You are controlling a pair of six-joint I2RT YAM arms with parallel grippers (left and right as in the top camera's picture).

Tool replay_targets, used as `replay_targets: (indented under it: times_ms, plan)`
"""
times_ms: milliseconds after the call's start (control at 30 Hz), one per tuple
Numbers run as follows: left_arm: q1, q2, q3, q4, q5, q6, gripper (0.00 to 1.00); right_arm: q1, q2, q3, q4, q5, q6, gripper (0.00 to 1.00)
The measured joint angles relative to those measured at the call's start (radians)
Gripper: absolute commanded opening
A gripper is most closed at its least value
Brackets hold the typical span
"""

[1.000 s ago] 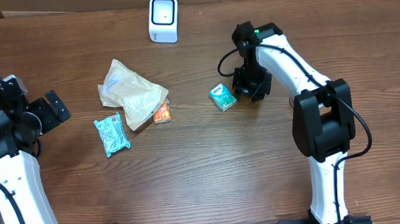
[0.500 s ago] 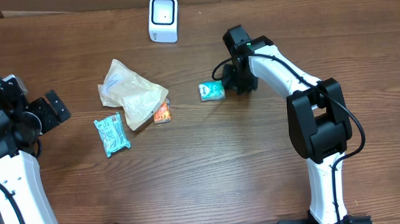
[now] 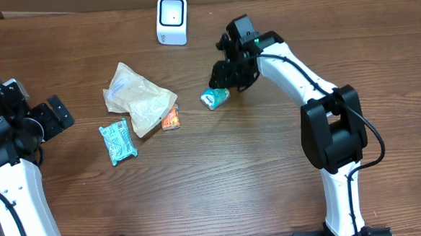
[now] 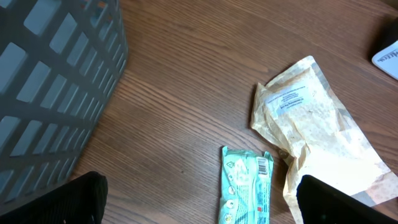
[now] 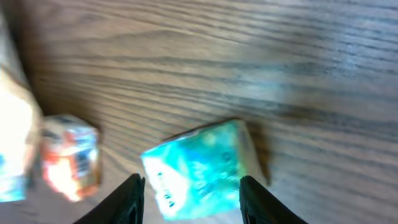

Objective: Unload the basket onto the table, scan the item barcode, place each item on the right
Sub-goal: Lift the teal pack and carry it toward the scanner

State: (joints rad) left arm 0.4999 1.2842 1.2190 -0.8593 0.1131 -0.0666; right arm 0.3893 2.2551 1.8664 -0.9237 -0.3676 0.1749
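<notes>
**Overhead view.** The scan is judged not yet done. The teal box [image 3: 214, 97] lies on the worktop [image 3: 272, 187], well apart from the white scanner [image 3: 171, 19] at the far edge, and no barcode faces the scanner. The right end effector [image 3: 223, 75] hangs just above and beside the box. The left end effector [image 3: 54, 115] waits at the left edge, away from the paper bag [image 3: 137, 99], the orange packet [image 3: 170, 120] and the teal packet [image 3: 118, 141]. Compared with one second ago, the box sits further left, nearer the orange packet, and the right arm has swung toward the scanner side.

**Left wrist view.** The left end effector's jaws stand wide apart and hold nothing. The grey basket [image 4: 56, 81] is at left; the teal packet and the bag lie ahead.

**Right wrist view.** The box lies between the two fingers [image 5: 127, 199], tilted. The view is blurred, so it is not possible to tell whether the pads clamp it or merely bracket it. Remaining steps: secure the box, lift it, and present its barcode to the scanner.
</notes>
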Motion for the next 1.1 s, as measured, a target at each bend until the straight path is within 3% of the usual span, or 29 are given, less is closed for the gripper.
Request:
replay_targets:
  times_ms: [200, 333, 533, 700, 867, 900, 933, 967, 1100]
  plan:
    - [0.0, 0.0, 0.0, 0.0, 0.0, 0.0, 1.0, 0.002, 0.0, 0.063, -0.177, -0.019, 0.253, 0.48]
    - [0.0, 0.0, 0.0, 0.0, 0.0, 0.0, 1.0, 0.019, 0.0, 0.037, -0.151, 0.015, 0.376, 0.37]
    - [0.0, 0.0, 0.0, 0.0, 0.0, 0.0, 1.0, 0.082, 0.0, -0.063, -0.044, 0.066, 0.5, 0.34]
    - [0.0, 0.0, 0.0, 0.0, 0.0, 0.0, 1.0, 0.09, 0.0, -0.088, -0.003, 0.098, 0.539, 0.32]
    - [0.0, 0.0, 0.0, 0.0, 0.0, 0.0, 0.99, 0.09, 0.03, -0.089, 0.009, 0.109, 0.551, 0.23]
    - [0.0, 0.0, 0.0, 0.0, 0.0, 0.0, 0.99, 0.09, 0.035, -0.089, 0.014, 0.105, 0.549, 0.21]
    - [0.0, 0.0, 0.0, 0.0, 0.0, 0.0, 1.0, 0.089, 0.035, -0.089, 0.013, 0.103, 0.536, 0.07]
    - [0.0, 0.0, 0.0, 0.0, 0.0, 0.0, 0.99, 0.089, 0.035, -0.088, 0.014, 0.101, 0.531, 0.04]
    - [0.0, 0.0, 0.0, 0.0, 0.0, 0.0, 0.99, 0.079, 0.035, -0.086, 0.007, 0.065, 0.474, 0.04]
